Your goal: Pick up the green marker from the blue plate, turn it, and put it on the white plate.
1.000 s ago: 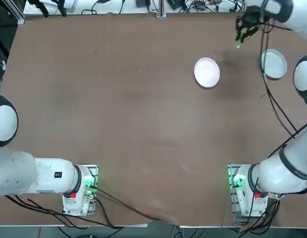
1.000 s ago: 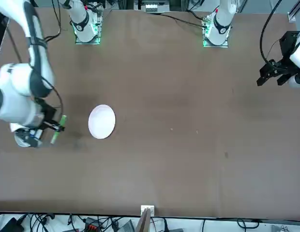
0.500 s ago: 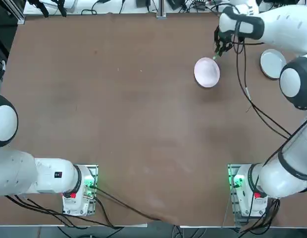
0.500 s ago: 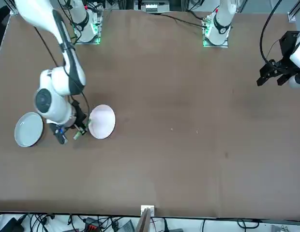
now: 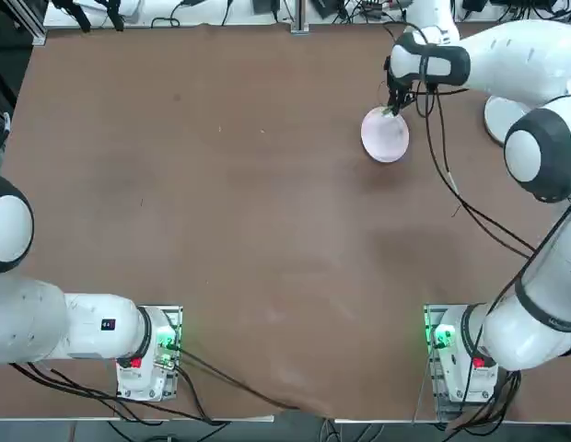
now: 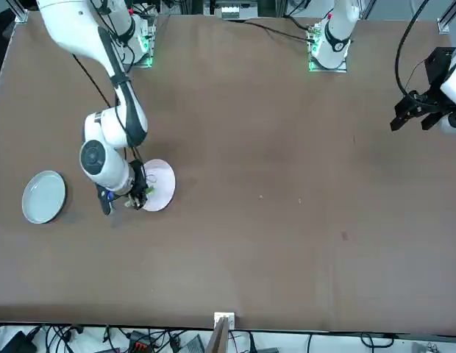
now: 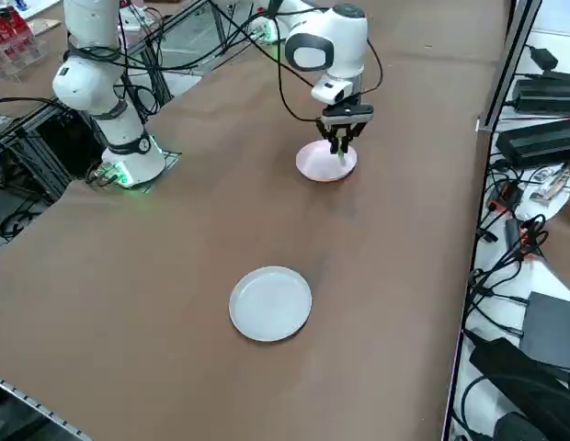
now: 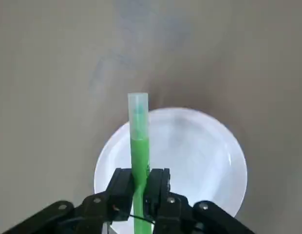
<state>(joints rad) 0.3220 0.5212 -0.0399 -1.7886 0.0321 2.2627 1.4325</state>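
Green marker (image 8: 138, 146), clamped in right gripper (image 8: 139, 187), above white plate (image 8: 199, 161) near the table's far edge.
Placement: lower over plate centre, not its rim; marker level before release. Blue plate (image 7: 270, 302) empty, toward the table's right edge.

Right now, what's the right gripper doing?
Right gripper: shut on the green marker, over the white plate.
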